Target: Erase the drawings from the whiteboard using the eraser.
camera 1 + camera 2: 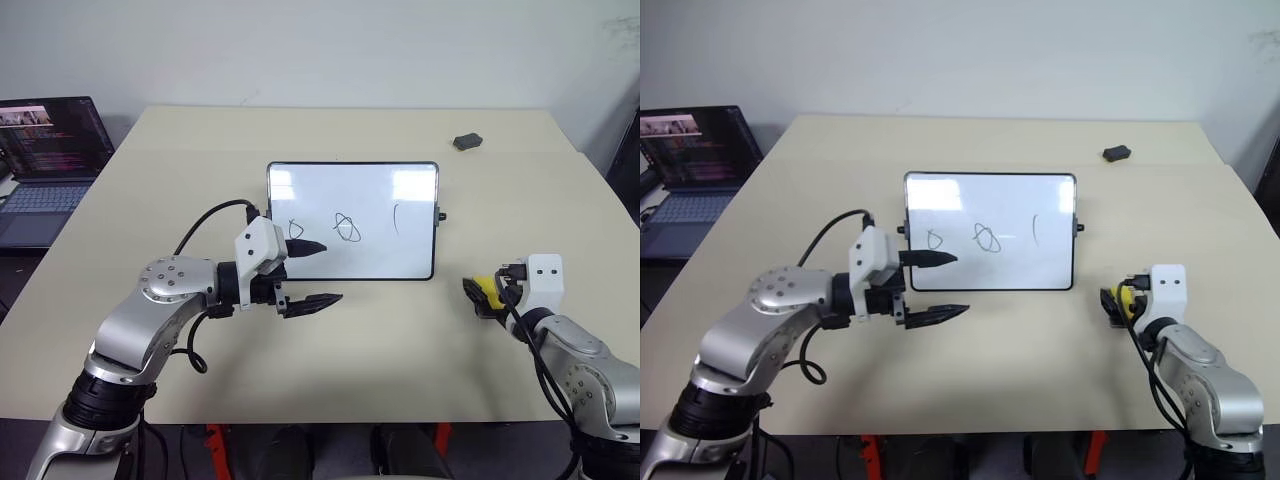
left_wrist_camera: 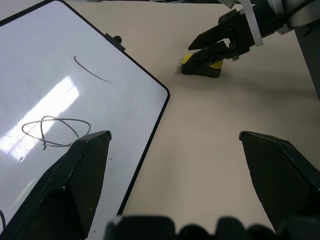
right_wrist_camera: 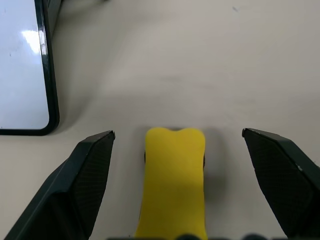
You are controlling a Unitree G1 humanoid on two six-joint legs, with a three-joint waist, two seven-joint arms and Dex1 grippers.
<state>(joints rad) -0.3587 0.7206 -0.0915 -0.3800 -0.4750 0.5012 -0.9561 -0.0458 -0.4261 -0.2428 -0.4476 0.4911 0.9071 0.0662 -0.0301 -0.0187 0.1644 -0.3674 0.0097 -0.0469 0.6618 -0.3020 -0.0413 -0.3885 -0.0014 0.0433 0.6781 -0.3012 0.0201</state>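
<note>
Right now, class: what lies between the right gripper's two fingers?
The eraser lies on the table between the open right gripper fingers, with a gap on each side, seen in the right wrist view.

open laptop [image 1: 50, 165], dark grey lump [image 1: 467, 141], table [image 1: 330, 130]

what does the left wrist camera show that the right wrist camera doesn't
Left wrist view alone: two drawings, the scribbled oval and the curved stroke, plus the right end effector open over the eraser. Right wrist view alone: the eraser's yellow top close up, lying between open fingers. Both: the whiteboard, the eraser and the table.
</note>
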